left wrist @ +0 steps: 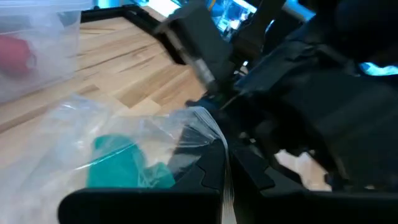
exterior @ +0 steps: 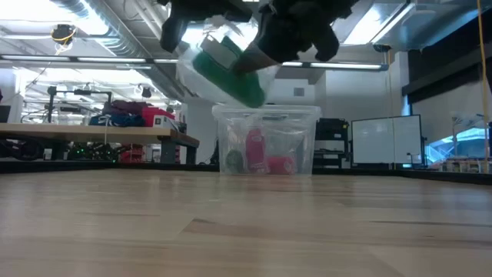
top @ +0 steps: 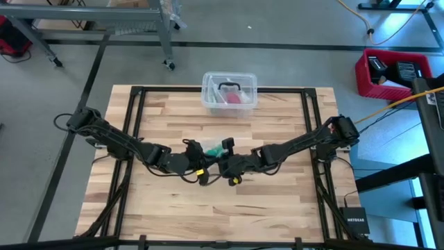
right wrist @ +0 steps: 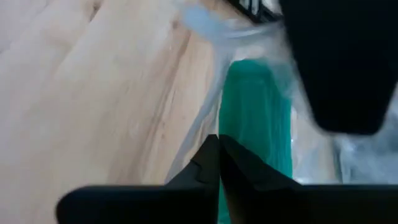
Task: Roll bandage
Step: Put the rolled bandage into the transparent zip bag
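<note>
The teal-green bandage (exterior: 227, 69) sits inside a clear plastic bag (exterior: 192, 65), which hangs well above the table between my two grippers. In the high view the green (top: 214, 149) shows at the table's middle, with my left gripper (top: 200, 158) on its left and my right gripper (top: 227, 158) on its right. Only my left gripper is shut on the bag. The bandage also shows through the plastic in the left wrist view (left wrist: 118, 165) and in the right wrist view (right wrist: 255, 112). My left gripper (left wrist: 221, 155) pinches the bag's clear plastic at an edge (left wrist: 208, 127) between its two shut fingers, beside the bandage. The bag is lifted clear of the table. My right gripper (right wrist: 217, 143) holds nothing between its shut fingers, right beside the green bandage. The bag is clear of the table here too.
A clear plastic tub (top: 229, 90) with a pink-red item (top: 236, 98) stands at the table's far edge, middle; it also shows in the low view (exterior: 265, 142). Bare wooden tabletop (top: 173, 201) lies below and in front of the grippers.
</note>
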Robot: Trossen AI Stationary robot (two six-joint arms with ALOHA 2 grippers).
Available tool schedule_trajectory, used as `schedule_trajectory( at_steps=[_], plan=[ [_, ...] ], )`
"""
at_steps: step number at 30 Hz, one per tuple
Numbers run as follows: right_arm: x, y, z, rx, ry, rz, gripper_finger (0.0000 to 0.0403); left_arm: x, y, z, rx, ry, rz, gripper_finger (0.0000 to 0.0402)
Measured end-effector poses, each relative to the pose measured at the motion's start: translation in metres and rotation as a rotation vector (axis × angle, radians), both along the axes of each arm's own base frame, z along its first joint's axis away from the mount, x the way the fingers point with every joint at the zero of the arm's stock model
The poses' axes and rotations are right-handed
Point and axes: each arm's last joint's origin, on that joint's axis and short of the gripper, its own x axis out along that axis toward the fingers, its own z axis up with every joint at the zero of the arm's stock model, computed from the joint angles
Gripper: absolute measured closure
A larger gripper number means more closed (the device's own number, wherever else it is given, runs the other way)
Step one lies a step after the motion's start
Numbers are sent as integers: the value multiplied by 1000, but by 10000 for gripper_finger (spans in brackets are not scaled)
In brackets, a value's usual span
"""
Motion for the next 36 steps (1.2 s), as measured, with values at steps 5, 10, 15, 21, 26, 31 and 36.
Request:
schedule_trajectory(
  at_steps=[5,10,15,21,26,31,36],
  plan=[
    [-14,16,21,8,64,16,372,-2,-1,-4,29,48,-9,396],
    [-50,31,66,34,140,16,373,-4,0,-9,62,107,-13,396],
    [-79,22,73,108,234,-114,364,-6,-4,-9,105,118,-41,396],
    [-86,8,32,120,290,-154,277,-7,-9,-8,128,119,-66,396],
    [-78,-9,-3,157,191,-107,213,-9,-14,-8,138,120,-86,396],
    [-69,-10,4,165,111,-39,204,-10,-16,-8,140,121,-95,396],
    [-63,-4,20,206,91,66,232,-10,-16,-9,154,131,-98,396]
  ],
)
